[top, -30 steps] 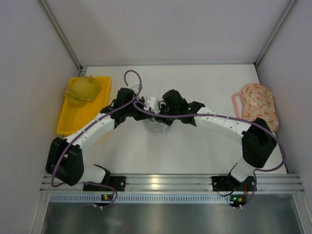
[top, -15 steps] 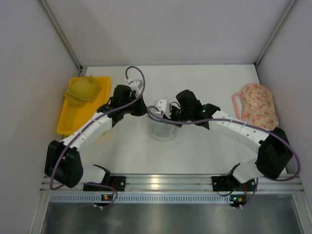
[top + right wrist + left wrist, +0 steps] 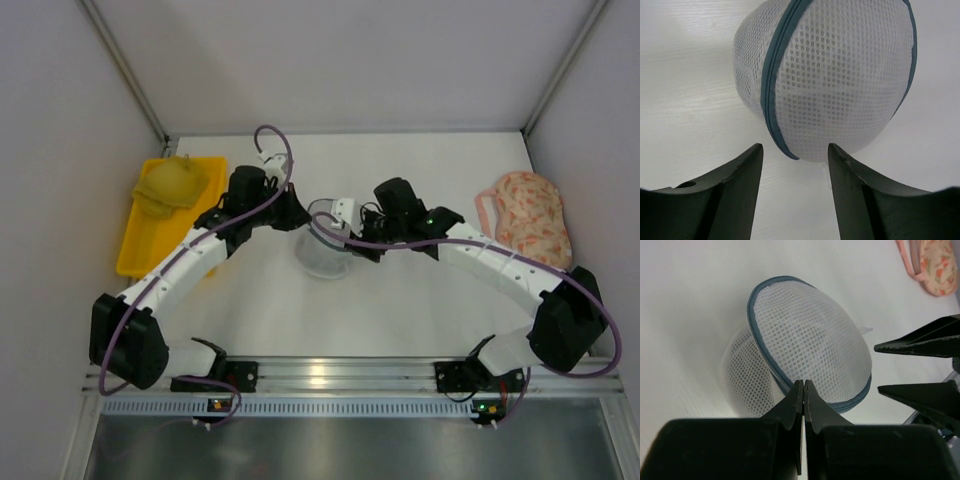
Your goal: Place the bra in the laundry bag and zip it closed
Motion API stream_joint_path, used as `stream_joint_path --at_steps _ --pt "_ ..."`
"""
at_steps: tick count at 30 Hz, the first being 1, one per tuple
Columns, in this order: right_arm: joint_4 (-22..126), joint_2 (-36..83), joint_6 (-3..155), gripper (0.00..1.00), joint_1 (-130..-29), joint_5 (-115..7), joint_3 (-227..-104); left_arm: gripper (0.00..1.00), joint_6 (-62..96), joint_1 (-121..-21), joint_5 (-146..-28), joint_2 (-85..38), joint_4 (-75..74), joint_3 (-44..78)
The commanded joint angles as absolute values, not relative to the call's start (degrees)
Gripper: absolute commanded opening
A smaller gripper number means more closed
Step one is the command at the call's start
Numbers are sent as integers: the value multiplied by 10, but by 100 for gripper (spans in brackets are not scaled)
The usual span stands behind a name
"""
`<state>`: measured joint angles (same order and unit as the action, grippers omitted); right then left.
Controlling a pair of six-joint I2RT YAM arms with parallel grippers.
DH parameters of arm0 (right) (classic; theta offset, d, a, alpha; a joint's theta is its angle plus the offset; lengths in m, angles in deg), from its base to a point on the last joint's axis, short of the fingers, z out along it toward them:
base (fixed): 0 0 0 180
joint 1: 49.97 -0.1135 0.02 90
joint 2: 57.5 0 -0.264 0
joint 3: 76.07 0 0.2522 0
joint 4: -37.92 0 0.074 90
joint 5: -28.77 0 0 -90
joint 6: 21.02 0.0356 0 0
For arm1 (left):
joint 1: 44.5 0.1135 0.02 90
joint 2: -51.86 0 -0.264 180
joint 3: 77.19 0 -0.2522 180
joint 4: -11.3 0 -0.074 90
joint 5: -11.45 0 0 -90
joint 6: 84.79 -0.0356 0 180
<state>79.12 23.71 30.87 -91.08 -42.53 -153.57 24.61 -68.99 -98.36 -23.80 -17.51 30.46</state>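
Two robot arms meet over a white mesh laundry bag [image 3: 325, 250] at the middle of the desk [image 3: 400, 320], seen from above and from both wrists. The left end effector [image 3: 803, 382] is closed tight, its fingertips meeting on the bag's dark zipper rim, apparently pinching it, and the bag stands tipped up on edge, one dome raised and the other half slumped behind it. The right end effector [image 3: 795, 147] stands open with nothing between its jaws; the bag lies straight ahead of it, just past the fingertips and clear of them, the zipper rim running from top to bottom a little left of centre in that wrist's view. The two arms face each other across the bag, the left already on it and the right a short reach away, so any move on the zipper looks likely to fall to the right arm, working along that upright rim. The black bra cannot be made out in any view, and only faint grey shading shows through the mesh, so whether it is inside cannot be told; nor is it clear whether the halves are zipped. A mustard-yellow bra [image 3: 172, 182] rests in a yellow tray [image 3: 150, 255] at far left, a pink floral bra [image 3: 525, 215] at far right, both well apart from the bag
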Motion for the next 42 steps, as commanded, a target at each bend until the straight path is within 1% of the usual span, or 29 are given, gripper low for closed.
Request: stream_joint_path --at_steps 1,6,11,17,20,23,24,26,30,35,42 --pt "769 214 368 56 -914 -417 -1573 0 317 -696 -1000 -232 -159 269" --pt "746 222 457 57 -935 -421 -1598 0 353 -697 -993 -241 -159 268" --pt "713 268 516 58 -966 -420 -1619 0 366 -703 -994 -251 -157 269" --pt "688 320 521 55 -981 -424 -1650 0 370 -705 -1001 -245 -157 268" --pt "691 346 522 47 -982 -425 -1672 0 370 -705 -1001 -244 -157 270" --pt "687 357 518 26 -983 -436 -1674 0 364 -705 -1001 -244 -157 272" --pt "686 357 515 12 -982 -442 -1673 0 361 -705 -996 -243 -158 271" --pt "688 346 510 1 -983 -452 -1664 0 348 -704 -989 -242 -160 269" --pt "696 306 491 0 -982 -458 -1637 0 318 -703 -960 -236 -167 266" --pt "680 251 450 0 -982 -451 -1570 0 282 -689 -937 -235 -165 271" --pt "659 198 400 0 -979 -461 -1492 0 253 -648 -947 -241 -162 270"
